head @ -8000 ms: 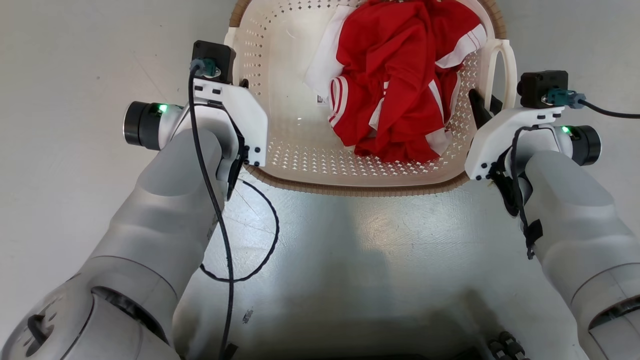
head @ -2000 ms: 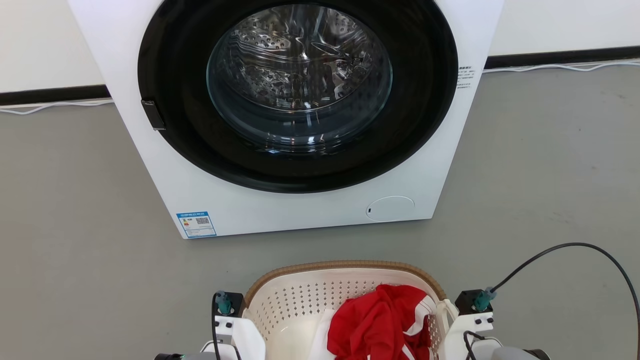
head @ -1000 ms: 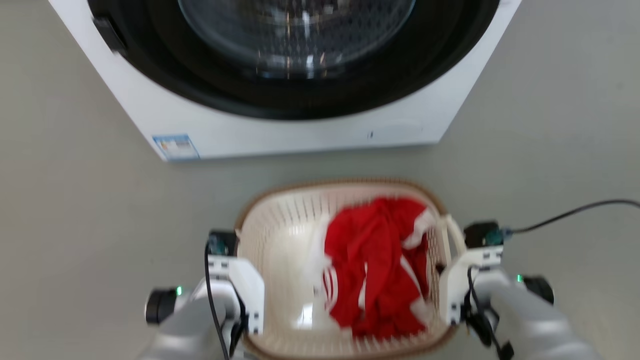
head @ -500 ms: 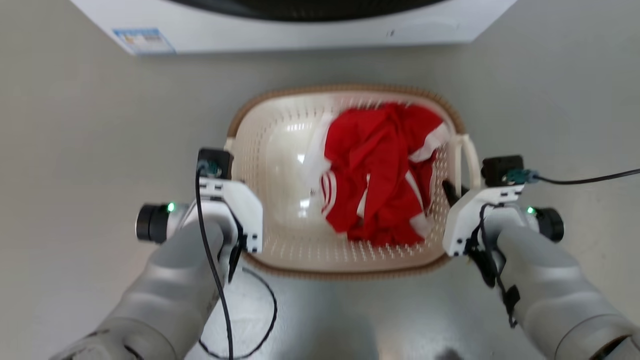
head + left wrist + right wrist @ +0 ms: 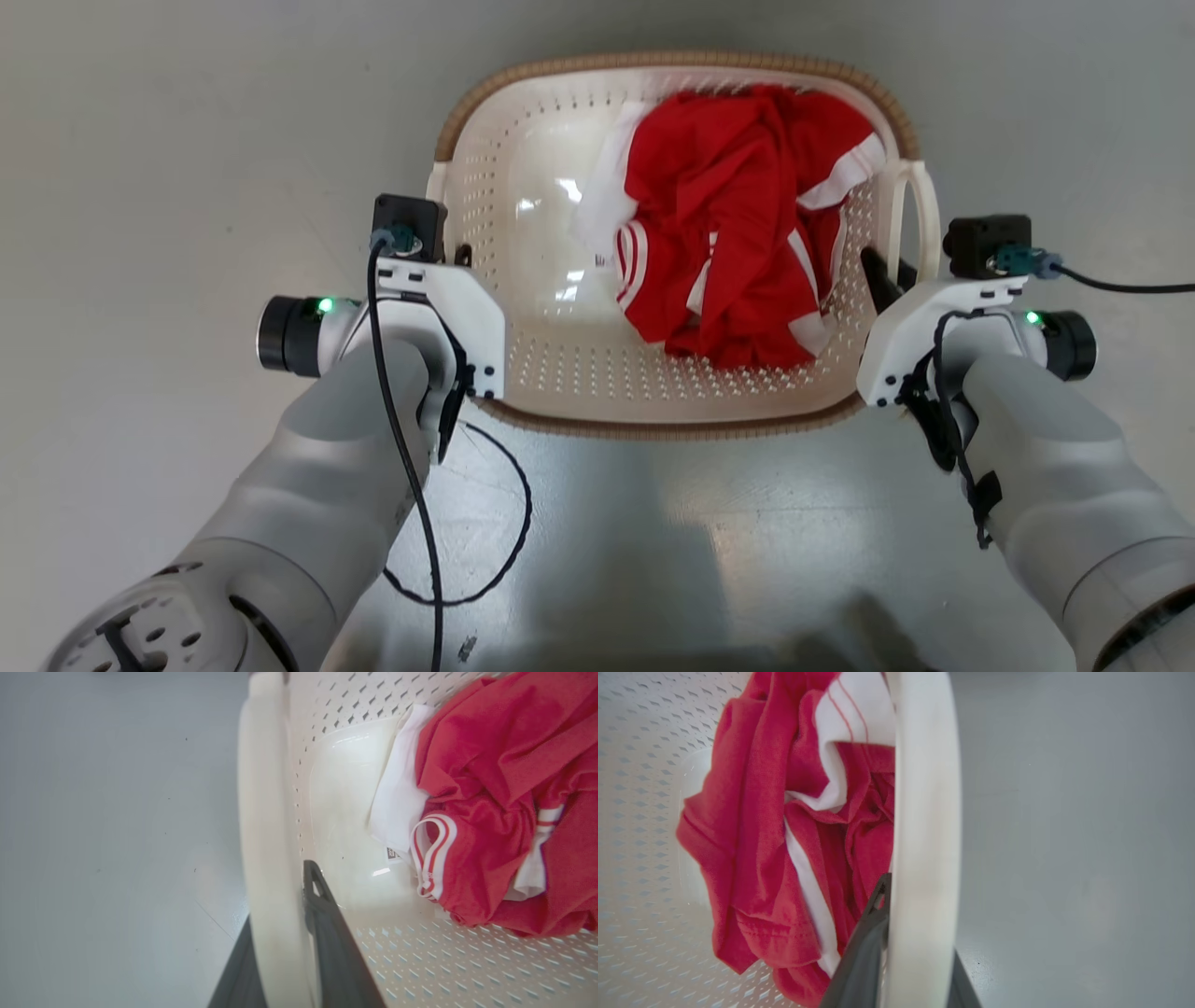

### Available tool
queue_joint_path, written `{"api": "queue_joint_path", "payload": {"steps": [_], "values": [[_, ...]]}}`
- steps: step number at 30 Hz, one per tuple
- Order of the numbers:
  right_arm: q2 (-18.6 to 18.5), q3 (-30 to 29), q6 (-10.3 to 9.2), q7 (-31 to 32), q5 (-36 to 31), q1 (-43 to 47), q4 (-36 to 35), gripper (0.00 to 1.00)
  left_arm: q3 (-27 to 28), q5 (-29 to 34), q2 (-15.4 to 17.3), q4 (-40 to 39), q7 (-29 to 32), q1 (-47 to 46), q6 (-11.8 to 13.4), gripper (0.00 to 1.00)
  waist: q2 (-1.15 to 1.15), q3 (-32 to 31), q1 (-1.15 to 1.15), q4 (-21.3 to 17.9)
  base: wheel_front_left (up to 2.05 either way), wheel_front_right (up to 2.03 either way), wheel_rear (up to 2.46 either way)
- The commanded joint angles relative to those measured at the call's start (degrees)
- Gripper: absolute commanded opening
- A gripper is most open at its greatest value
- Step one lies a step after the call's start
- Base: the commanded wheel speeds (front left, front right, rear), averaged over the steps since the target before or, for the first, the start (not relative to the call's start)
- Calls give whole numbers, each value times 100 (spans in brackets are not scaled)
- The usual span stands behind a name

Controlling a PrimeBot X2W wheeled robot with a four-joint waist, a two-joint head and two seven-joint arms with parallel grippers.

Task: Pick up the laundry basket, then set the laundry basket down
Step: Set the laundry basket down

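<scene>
Currently I log one laundry basket (image 5: pixel 672 429), cream with a brown rim, between my two arms over the grey floor (image 5: pixel 140 140), with a red-and-white garment (image 5: pixel 728 233) bunched in its right half. Left pincer (image 5: pixel 280 896) is clamped across the left loop handle (image 5: pixel 264 812); right pincer (image 5: pixel 920 924) is clamped across the right loop handle (image 5: pixel 924 788).

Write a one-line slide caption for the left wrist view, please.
Left gripper shut on a side handle of the laundry basket, which holds red-and-white clothing.
</scene>
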Motion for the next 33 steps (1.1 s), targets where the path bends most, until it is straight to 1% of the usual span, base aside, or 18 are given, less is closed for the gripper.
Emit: {"api": "queue_joint_path", "payload": {"steps": [1, 10, 33], "values": [[32, 18, 42, -137, -147, 102, -77, 0, 22, 66, 33, -12, -98, -153, -23, 0, 0, 120, 0, 25, 0, 0, 0], [57, -402, 42, -189, -556, -7, -77, 0, 6, 65, 33, 145, -147, -438, -109, 0, 0, 490, 0, -18, 0, 0, 0], [79, -1169, 42, -174, -1332, -31, -77, 0, -34, -69, 33, 161, -166, -573, -110, 0, 0, 761, 0, 30, 0, 0, 0]]}}
